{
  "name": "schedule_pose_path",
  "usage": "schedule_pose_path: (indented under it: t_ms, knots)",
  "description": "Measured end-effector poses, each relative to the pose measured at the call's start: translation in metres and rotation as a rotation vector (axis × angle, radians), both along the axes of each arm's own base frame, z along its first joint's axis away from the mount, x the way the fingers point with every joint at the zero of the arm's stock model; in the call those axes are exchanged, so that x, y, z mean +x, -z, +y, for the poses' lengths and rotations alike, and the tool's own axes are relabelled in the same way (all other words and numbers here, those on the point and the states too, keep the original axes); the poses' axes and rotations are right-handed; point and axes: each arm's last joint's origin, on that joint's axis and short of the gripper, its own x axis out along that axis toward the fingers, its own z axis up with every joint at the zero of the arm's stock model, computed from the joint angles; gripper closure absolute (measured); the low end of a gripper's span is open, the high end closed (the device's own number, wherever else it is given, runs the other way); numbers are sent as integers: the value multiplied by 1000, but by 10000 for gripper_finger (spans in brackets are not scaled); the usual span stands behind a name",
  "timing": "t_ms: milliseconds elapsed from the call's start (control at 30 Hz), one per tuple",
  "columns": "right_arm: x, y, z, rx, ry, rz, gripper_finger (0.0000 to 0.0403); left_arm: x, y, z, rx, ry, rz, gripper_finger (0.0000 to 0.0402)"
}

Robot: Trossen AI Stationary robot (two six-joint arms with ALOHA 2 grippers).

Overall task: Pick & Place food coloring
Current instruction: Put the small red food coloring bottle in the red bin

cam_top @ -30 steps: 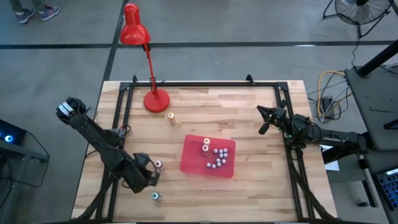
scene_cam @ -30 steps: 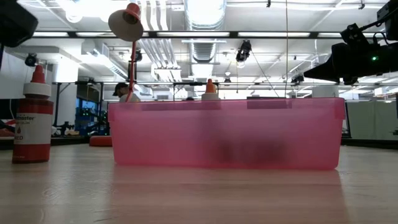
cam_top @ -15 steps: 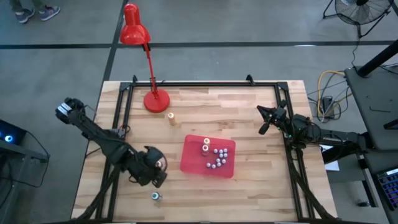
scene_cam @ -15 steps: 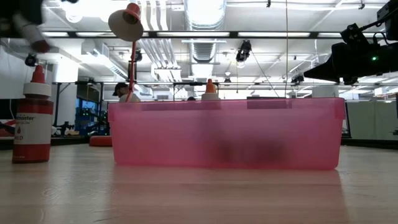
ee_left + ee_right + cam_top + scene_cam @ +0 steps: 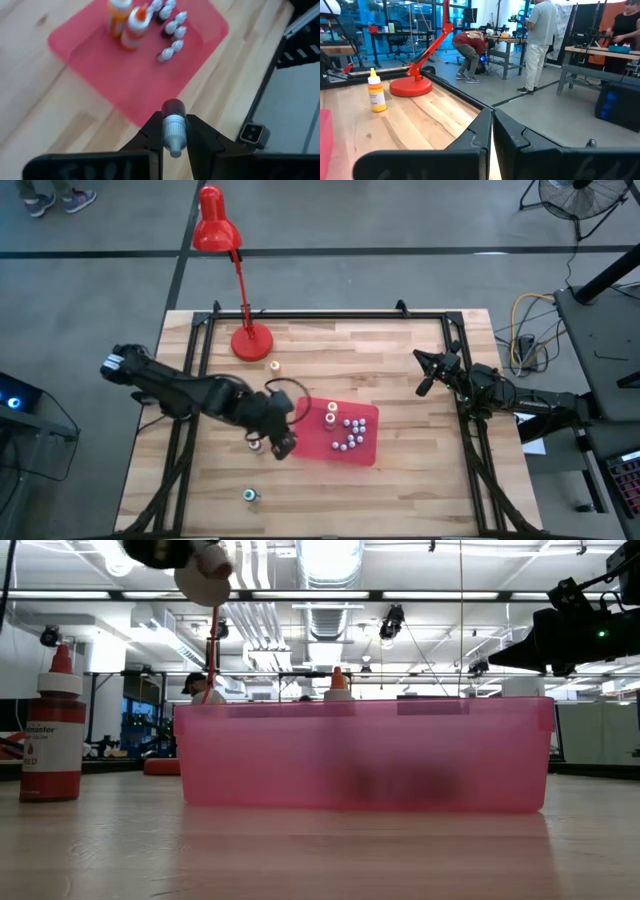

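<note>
My left gripper (image 5: 283, 448) hangs above the table at the near left edge of the pink tray (image 5: 312, 442), shut on a tiny food coloring bottle (image 5: 174, 125) with a dark body and a whitish cap. Several small bottles (image 5: 350, 432) and two taller orange-topped ones (image 5: 127, 22) stand in the tray. A red-topped bottle (image 5: 255, 443) stands on the wood just left of my gripper. My right gripper (image 5: 425, 377) waits shut and level over the table's right side, touching nothing. My left gripper pinches the tiny bottle at its whitish ribbed cap (image 5: 174, 131) between the two fingers. The fingers slant down from the table's left, and the bottle lies along them. Its dark body end (image 5: 174, 106) sticks out past the fingertips. The bottle is lifted clear of the table.
A red desk lamp (image 5: 250, 340) stands at the far left, with an orange bottle (image 5: 273, 368) beside it. One small teal-topped bottle (image 5: 250, 496) stands near the front edge. A black frame (image 5: 300, 315) runs round the table. People move in the room beyond.
My left gripper has swung up and away from the near left corner toward the pink tray, rolling as it went. It has stayed shut on the tiny bottle. The red-topped bottle on the wood has kept its place.
</note>
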Motion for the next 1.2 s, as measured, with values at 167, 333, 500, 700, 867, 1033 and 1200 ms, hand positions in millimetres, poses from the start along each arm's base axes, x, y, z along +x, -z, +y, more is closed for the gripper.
schedule_pose_path:
  t_ms: [167,333,500,700,867,1033,1200]
  knots:
    - [0,0,0,-9,1,7,394,36,-8,5,28,84,8,370]
    - [0,0,0,-1,0,1,394,71,-8,6,37,158,38,370]
    - [0,0,0,-2,0,2,394,104,1,8,49,194,59,370]
    - [0,0,0,-9,0,7,394,132,15,10,57,215,94,370]
    - [0,0,0,-1,0,1,394,146,33,10,82,236,178,370]
    - [0,0,0,-4,0,4,394,155,52,8,102,245,229,370]
    - [0,0,0,-8,0,6,394,157,58,8,110,244,245,370]
